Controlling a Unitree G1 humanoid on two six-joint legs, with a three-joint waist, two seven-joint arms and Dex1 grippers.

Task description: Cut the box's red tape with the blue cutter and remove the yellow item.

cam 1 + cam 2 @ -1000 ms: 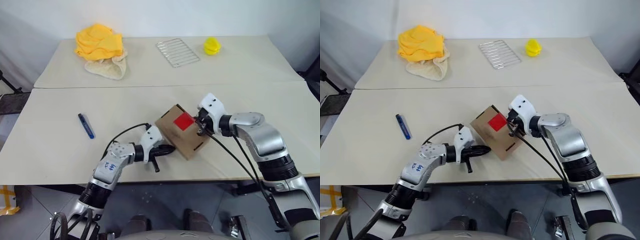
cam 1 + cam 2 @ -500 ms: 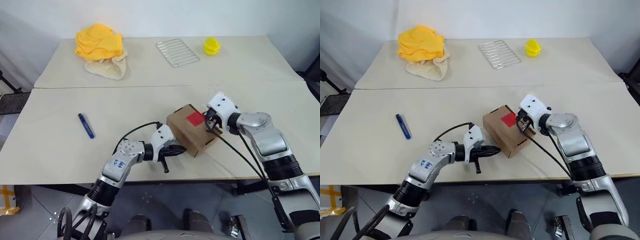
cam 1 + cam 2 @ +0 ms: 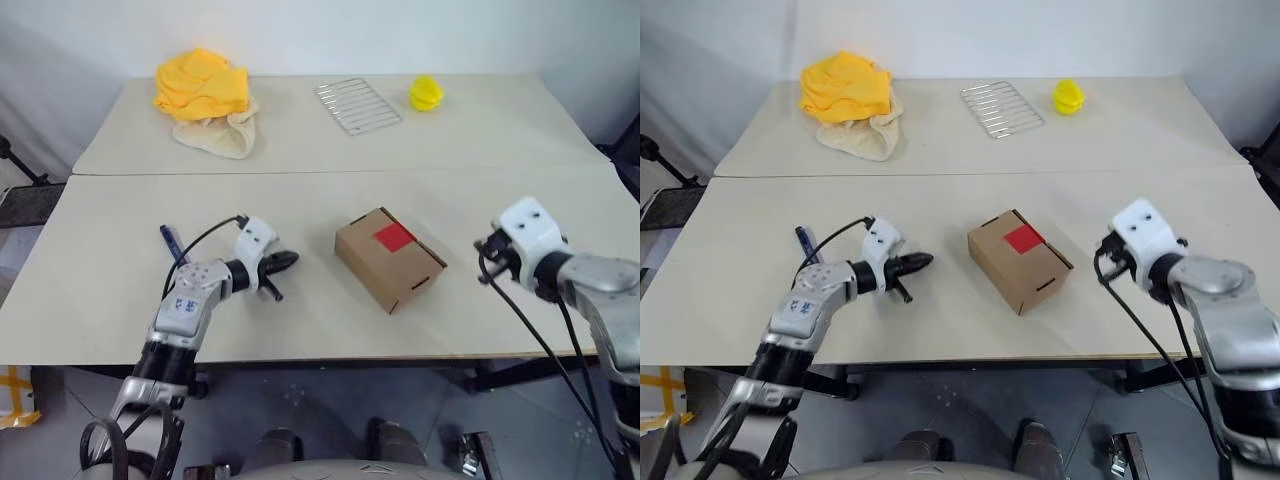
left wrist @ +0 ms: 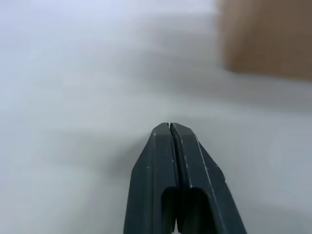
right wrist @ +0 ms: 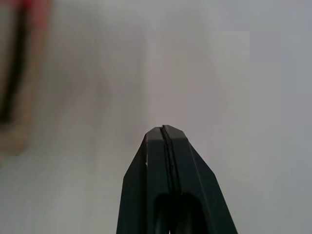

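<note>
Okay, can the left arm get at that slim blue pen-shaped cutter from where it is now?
Probably yes. The blue cutter lies on the bare table right beside the left arm, with nothing on top of it. The left gripper is shut and points away toward the brown cardboard box, so it would need to swing back and open.

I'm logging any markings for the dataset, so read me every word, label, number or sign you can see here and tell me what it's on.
No text here can be read for certain.
Left forearm housing: small dark handwritten marks, too small to read.
Box: plain cardboard, its red tape bare, no print visible.
Blue cutter: no legible marking.
</note>
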